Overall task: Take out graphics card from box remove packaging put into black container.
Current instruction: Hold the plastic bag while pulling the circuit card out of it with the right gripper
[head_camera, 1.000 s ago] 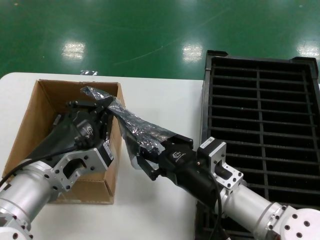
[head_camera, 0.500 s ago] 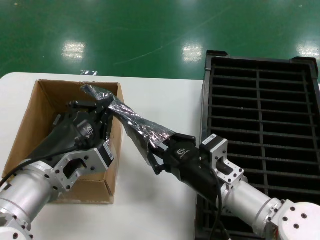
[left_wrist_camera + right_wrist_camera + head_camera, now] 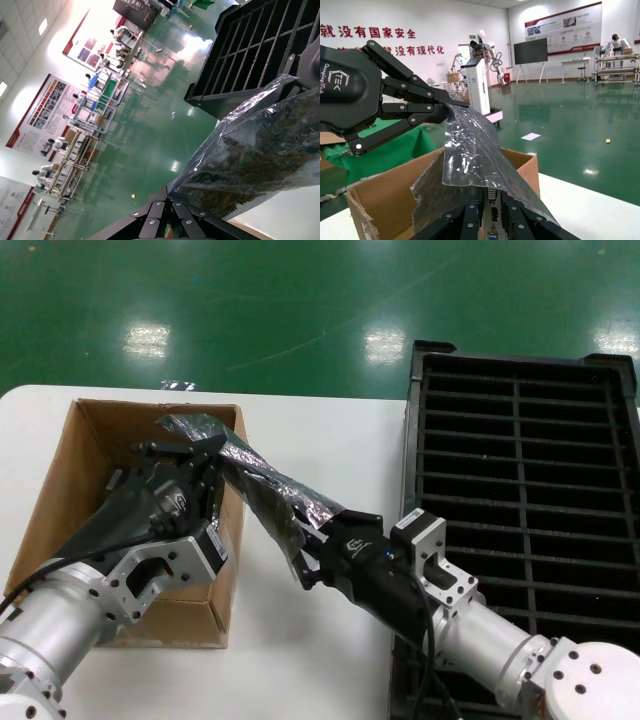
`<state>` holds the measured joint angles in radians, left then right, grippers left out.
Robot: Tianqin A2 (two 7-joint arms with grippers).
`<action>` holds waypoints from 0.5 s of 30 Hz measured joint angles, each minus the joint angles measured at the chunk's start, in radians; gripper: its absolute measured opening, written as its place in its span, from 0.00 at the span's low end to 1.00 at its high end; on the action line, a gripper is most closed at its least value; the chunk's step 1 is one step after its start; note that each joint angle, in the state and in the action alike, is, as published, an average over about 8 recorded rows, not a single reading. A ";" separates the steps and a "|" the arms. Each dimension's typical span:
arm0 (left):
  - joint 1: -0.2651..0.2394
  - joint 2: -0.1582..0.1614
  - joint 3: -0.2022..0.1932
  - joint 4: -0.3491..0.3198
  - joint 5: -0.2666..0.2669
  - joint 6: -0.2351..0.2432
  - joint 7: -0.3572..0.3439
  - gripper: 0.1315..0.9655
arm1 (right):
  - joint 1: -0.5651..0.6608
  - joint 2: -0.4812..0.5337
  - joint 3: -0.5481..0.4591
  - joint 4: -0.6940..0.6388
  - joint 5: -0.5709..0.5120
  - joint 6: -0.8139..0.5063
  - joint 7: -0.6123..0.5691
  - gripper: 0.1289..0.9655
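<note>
Both grippers pinch the bagged card: left gripper (image 3: 205,462) on the bag (image 3: 262,488) over the box (image 3: 90,440), right gripper (image 3: 305,550) (now slightly lower) on its card (image 3: 491,196) end, so unsheathing has begun.

The graphics card (image 3: 492,200) is largely veiled by the crinkled packaging (image 3: 262,488), with only its bracket end glimpsed. The box (image 3: 85,455) floor is covered by the left end effector (image 3: 205,462). The black container (image 3: 520,430) is cut off at the surface's right edge.
</note>
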<state>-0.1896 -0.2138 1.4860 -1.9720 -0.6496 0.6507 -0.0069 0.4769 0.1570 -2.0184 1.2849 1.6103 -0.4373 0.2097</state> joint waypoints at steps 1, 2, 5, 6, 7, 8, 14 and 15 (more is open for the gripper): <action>0.000 0.000 0.000 0.000 0.000 0.000 0.000 0.01 | 0.000 0.000 -0.002 0.000 -0.001 0.001 0.003 0.09; 0.000 0.000 0.000 0.000 0.000 0.000 0.000 0.01 | -0.001 -0.001 -0.003 0.000 -0.002 0.001 0.006 0.09; 0.000 0.000 0.000 0.000 0.000 0.000 0.000 0.01 | -0.003 -0.001 -0.007 0.002 -0.003 0.003 0.015 0.09; 0.000 0.000 0.000 0.000 0.000 0.000 0.000 0.01 | -0.004 -0.001 -0.008 0.002 -0.004 0.003 0.017 0.09; 0.000 0.000 0.000 0.000 0.000 0.000 0.000 0.01 | -0.004 -0.002 -0.009 0.001 -0.004 0.004 0.019 0.09; 0.000 0.000 0.000 0.000 0.000 0.000 0.000 0.01 | -0.005 -0.003 -0.010 0.000 -0.004 0.004 0.020 0.08; 0.000 0.000 0.000 0.000 0.000 0.000 0.000 0.01 | 0.007 -0.018 -0.010 -0.034 0.006 0.001 0.012 0.09; 0.000 0.000 0.000 0.000 0.000 0.000 0.000 0.01 | 0.010 -0.021 -0.009 -0.042 0.008 0.000 0.010 0.09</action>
<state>-0.1896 -0.2138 1.4860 -1.9720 -0.6496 0.6507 -0.0069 0.4869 0.1360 -2.0277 1.2425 1.6181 -0.4370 0.2193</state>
